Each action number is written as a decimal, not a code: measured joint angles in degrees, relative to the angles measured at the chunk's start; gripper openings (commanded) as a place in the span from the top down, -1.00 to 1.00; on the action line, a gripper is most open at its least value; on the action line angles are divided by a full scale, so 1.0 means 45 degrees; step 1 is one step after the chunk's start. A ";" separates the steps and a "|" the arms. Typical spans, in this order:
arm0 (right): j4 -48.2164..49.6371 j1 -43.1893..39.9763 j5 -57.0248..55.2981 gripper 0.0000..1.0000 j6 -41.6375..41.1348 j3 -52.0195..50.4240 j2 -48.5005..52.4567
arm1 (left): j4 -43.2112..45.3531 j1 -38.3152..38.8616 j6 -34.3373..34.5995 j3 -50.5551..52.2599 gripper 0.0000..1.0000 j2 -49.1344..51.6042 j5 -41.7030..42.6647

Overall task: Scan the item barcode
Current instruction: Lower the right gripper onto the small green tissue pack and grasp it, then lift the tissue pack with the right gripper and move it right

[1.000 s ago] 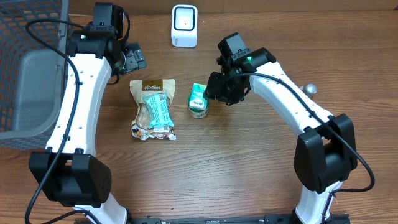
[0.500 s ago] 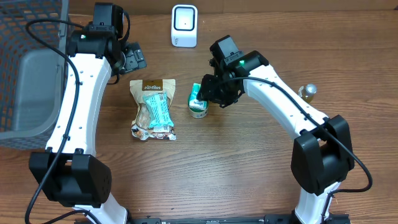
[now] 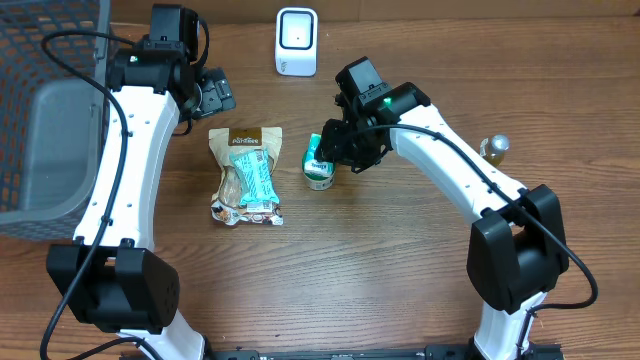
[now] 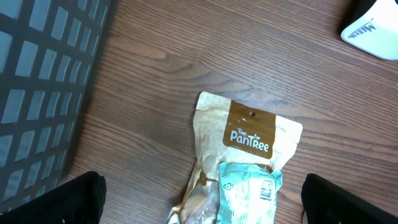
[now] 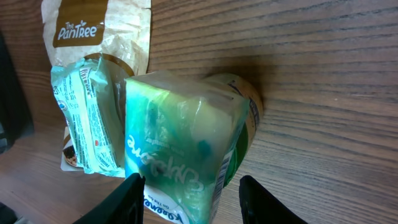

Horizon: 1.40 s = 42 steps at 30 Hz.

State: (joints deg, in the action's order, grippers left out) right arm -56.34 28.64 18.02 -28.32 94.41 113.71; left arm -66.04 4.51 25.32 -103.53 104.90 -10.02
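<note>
your right gripper [image 3: 335, 148] is down on the green packet [image 3: 319, 162], mid-table, just right of centre. the wrist view has one finger on each side of the packet, jaws about half apart and right up against its sides. you can't tell from the frames whether they are squeezing it or only bracketing it. the packet sits on top of a round container, tilted. a barcode shows on the packet's right side.

your left gripper [image 3: 215, 93] is spread fully wide with nothing in it. it hangs over the table at far left, above the top end of the pantree bag [image 3: 246, 175]. only the two black fingertips show, in the bottom corners of the left wrist view.

layout for you:
- the pantree bag lies flat just left of the packet, not touching it, with a separate teal pack lying on top of it.
- the white barcode scanner [image 3: 296, 42] stands at the far edge, beyond the packet and slightly left, well apart from it.
- the dark mesh basket [image 3: 40, 60] is at the far left edge.
- a small round-topped object [image 3: 495, 146] is at the right, beside the right arm; too small to identify.
</note>
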 measured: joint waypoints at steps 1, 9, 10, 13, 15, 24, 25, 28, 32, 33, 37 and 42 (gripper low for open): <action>0.0000 0.0000 0.0000 0.20 0.0000 0.0000 0.0039 | 0.0005 0.0000 0.0000 0.0000 -0.99 0.0000 0.0000; 0.0053 0.0000 -0.0005 0.56 -0.0063 -0.0010 0.0126 | 0.0005 0.0000 0.0000 0.0000 -0.99 0.0000 0.0000; 0.0053 0.0000 0.0000 0.57 -0.0058 -0.0010 0.0131 | 0.0000 0.0000 0.0000 0.0000 -0.99 0.0000 0.0000; 0.0058 0.0000 0.0005 0.82 -0.0049 -0.0005 0.0126 | 0.0005 0.0000 0.0000 0.0000 -0.99 0.0000 0.0000; 0.0078 0.0000 -0.0010 0.92 -0.0068 -0.0005 0.0131 | 0.0005 0.0000 0.0000 0.0000 -0.99 0.0000 0.0000; 0.0316 0.0000 -0.0413 0.93 0.0879 -0.0005 0.0005 | 0.0005 0.0000 0.0000 0.0000 -0.99 0.0000 0.0000; 0.0243 0.0000 -0.0563 0.93 0.1073 -0.0005 -0.0102 | 0.0005 0.0000 0.0000 0.0000 -0.99 0.0000 0.0000; -0.0024 0.0000 -0.0889 0.93 0.1894 -0.0005 -0.0578 | 0.0005 0.0000 0.0000 0.0000 -0.99 0.0000 0.0000; -0.0690 -0.0010 -0.1098 0.93 0.3118 -0.0005 -0.1049 | 0.0000 0.0000 0.0000 0.0000 -0.99 0.0000 0.0000; -0.0874 -0.0015 -0.1122 0.93 0.3366 0.0000 -0.1064 | 0.0005 0.0000 0.0000 0.0000 -0.99 0.0000 0.0000; -0.1409 -0.0102 -0.1515 0.92 0.3891 -0.0005 -0.1064 | 0.0000 0.0000 0.0000 0.0000 -0.99 0.0000 0.0000; -0.2040 -0.0325 -0.2463 0.93 0.4099 -0.0005 -0.1064 | 0.0000 0.0000 0.0000 0.0000 -0.99 0.0000 0.0000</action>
State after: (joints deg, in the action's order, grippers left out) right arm -65.52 27.18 6.94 -9.87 94.39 108.92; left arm -66.04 4.51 25.32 -103.53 104.90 -10.02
